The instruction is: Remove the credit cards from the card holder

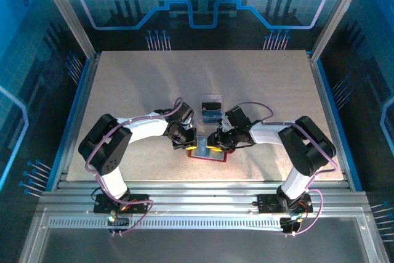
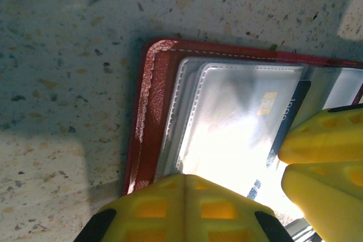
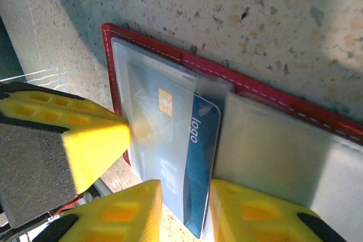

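Left tool (image 2: 184, 182), shut, is pressed on the card holder (image 2: 150, 111) as anchor, the blue card (image 3: 201, 157) straddled by the parted right tool (image 3: 186, 191).

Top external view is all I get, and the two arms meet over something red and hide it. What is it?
Observer: An open red card holder with clear pockets, lying flat on the table.
Operator: Is there a card in it?
Observer: Yes, a blue card with a gold chip, sticking partly out of its pocket.
Operator: Is one of the arms pulling it?
Observer: The right end effector has its fingers on either side of the card's free end. I cannot tell whether they grip it.
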Motion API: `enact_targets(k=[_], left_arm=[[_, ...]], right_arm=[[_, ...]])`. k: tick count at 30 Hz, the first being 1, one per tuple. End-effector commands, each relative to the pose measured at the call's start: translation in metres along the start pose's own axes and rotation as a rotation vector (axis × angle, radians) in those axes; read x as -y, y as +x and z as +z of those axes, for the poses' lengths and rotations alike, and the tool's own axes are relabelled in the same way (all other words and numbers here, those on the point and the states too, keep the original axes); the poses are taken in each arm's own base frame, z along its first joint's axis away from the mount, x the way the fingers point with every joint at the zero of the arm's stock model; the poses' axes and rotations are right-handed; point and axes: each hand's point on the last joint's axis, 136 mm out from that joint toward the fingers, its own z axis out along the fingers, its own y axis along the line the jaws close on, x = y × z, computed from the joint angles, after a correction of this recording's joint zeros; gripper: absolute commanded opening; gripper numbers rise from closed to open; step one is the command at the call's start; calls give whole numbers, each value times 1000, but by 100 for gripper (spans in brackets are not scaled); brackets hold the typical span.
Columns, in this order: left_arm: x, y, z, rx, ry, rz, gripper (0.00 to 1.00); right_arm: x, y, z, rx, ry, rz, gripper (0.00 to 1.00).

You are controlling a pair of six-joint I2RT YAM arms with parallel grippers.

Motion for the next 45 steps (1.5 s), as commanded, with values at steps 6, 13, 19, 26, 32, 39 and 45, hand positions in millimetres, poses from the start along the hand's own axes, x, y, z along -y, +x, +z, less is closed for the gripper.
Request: enact_targets(k=[6,13,19,26,32,39,45], left_arm=[[-22,17,13,-65,-82,-21,2],[-26,22,15,-76,-85,-25,1],[-26,24,16,-78,-80,-27,1],[-29,27,17,-84,-80,-30,1],[-31,28,18,-82,-79,-37,1],[-29,27,16,-76,-78,-37,1],[-29,26,13,-72,-84,-34,1]], right_arm=[[18,6,1,-29,71,23,28],[14,6,2,-35,90,5,28],[11,4,4,-34,89,5,27],[8,5,7,-38,82,4,26],[0,4,3,-27,55,-2,25],[-9,1,-3,1,29,-13,20],[-11,0,-4,6,16,-15,11]])
